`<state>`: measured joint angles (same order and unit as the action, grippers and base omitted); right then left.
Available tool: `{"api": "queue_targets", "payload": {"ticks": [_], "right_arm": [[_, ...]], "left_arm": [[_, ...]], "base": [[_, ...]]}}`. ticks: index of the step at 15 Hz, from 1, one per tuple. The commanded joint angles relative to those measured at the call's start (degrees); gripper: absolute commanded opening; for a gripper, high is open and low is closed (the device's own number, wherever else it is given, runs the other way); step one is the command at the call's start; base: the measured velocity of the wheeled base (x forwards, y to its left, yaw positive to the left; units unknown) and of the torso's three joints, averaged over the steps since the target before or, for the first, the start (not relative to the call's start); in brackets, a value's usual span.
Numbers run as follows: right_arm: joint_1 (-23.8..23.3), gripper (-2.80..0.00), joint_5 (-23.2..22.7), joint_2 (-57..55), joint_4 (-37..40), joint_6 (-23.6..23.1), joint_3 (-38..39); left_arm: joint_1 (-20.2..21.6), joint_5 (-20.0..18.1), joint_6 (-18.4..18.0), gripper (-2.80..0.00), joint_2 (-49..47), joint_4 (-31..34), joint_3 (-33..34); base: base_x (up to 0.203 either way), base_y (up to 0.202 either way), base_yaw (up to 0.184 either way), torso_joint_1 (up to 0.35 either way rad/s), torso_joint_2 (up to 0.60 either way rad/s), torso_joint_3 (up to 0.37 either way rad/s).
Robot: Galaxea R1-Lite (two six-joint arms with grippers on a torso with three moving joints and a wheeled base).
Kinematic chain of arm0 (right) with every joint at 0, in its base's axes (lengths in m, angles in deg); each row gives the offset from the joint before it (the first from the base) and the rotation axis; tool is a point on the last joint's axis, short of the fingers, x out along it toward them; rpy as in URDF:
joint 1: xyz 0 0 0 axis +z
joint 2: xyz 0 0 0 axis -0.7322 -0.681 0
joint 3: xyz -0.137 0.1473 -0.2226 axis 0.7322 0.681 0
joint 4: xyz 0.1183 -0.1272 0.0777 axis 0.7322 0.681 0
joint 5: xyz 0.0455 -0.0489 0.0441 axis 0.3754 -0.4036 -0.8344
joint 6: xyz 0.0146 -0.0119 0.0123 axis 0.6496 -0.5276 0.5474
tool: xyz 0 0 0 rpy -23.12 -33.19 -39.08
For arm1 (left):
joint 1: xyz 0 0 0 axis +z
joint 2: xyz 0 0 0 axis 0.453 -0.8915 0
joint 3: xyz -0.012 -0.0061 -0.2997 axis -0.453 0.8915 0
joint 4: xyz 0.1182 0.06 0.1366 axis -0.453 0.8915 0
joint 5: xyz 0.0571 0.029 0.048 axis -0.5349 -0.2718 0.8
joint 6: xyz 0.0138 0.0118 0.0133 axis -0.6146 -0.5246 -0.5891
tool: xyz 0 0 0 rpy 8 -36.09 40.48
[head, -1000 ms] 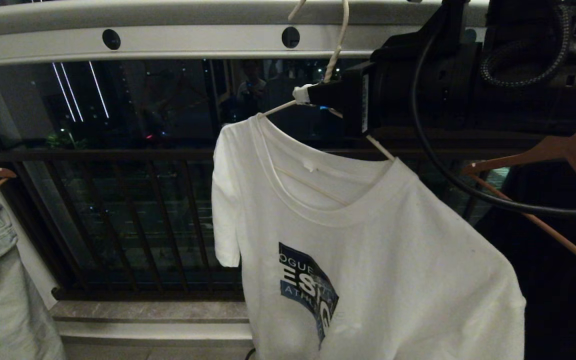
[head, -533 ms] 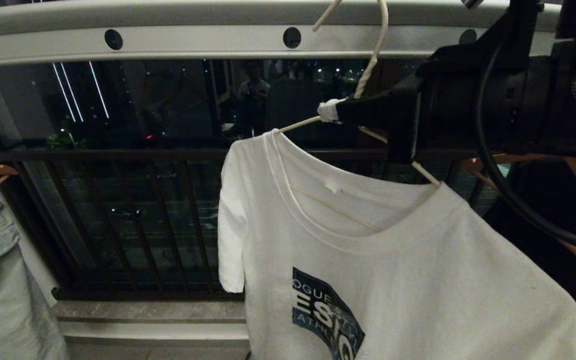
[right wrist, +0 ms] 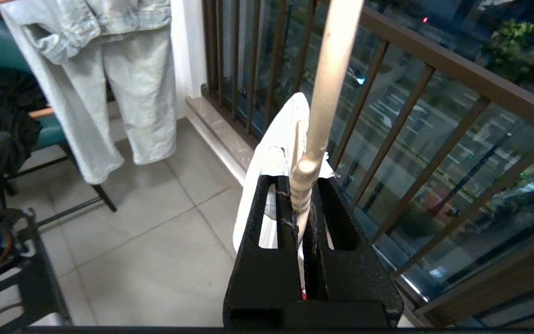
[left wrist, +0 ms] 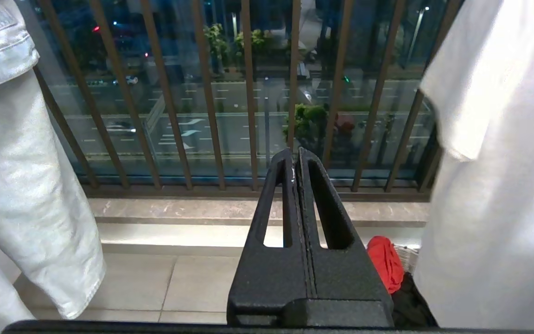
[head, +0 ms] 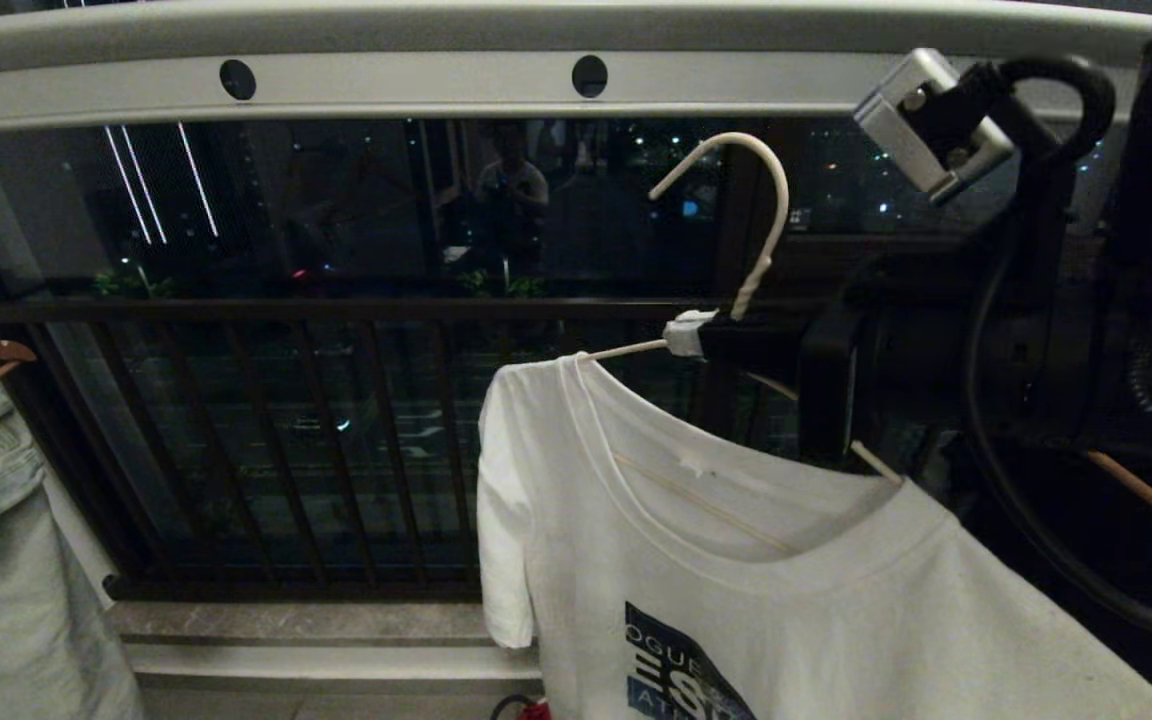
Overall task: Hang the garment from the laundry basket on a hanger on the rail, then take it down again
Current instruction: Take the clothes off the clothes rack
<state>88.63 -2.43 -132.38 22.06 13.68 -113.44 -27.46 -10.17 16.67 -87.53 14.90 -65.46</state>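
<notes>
Clamping hanger (head: 751,215) neck: right end effector (head: 688,335), garment (head: 736,560) below.

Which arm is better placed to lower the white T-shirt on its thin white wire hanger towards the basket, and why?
Right. The right gripper has its jaws shut on the thin white wire hanger, whose hook hangs below the pale grey rail, carrying the white T-shirt. The left gripper is shut, holding nothing.

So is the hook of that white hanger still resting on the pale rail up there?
Apart. In the head view the hanger hook hangs free below the rail, dark window showing between them. The right gripper clamps its twisted neck.
</notes>
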Motion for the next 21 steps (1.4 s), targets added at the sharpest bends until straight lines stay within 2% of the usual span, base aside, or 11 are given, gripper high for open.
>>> {"api": "queue_targets", "payload": {"ticks": [1, 4, 6, 8, 11, 13, 21], "right_arm": [[-1.43, -2.80, -0.36, -0.33, -4.28, 0.69, 5.65], [-3.49, -2.80, -1.04, -0.66, -9.26, 3.31, 10.02], [-4.34, -2.80, -5.27, -0.47, -13.39, 3.39, 13.34], [-4.77, -2.80, -7.42, -1.34, -15.22, 3.64, 15.62], [-5.09, -2.80, -11.29, -5.82, -20.15, 3.57, 15.73], [-5.15, -2.80, -12.22, -8.50, -22.70, 3.48, 15.21], [-5.17, -2.80, -12.50, -9.39, -23.00, 1.89, 15.28]], "left_arm": [[0.00, 0.05, 0.02, -2.80, 0.01, 0.00, 0.00], [0.00, 0.05, 0.02, -2.80, 0.01, 0.00, 0.00], [0.00, 0.05, 0.02, -2.80, 0.01, 0.00, 0.00], [0.00, 0.05, 0.02, -2.80, 0.01, 0.00, 0.00], [0.00, 0.05, 0.02, -2.80, 0.01, 0.00, 0.00], [0.00, 0.05, 0.02, -2.80, 0.01, 0.00, 0.00], [0.00, 0.05, 0.02, -2.80, 0.01, 0.00, 0.00]], "base": [[0.000, 0.000, 0.000, 0.000, 0.00, 0.000], [0.000, 0.000, 0.000, 0.000, 0.00, 0.000], [0.000, 0.000, 0.000, 0.000, 0.00, 0.000], [0.000, 0.000, 0.000, 0.000, 0.00, 0.000], [0.000, 0.000, 0.000, 0.000, 0.00, 0.000], [0.000, 0.000, 0.000, 0.000, 0.00, 0.000], [0.000, 0.000, 0.000, 0.000, 0.00, 0.000]]}}
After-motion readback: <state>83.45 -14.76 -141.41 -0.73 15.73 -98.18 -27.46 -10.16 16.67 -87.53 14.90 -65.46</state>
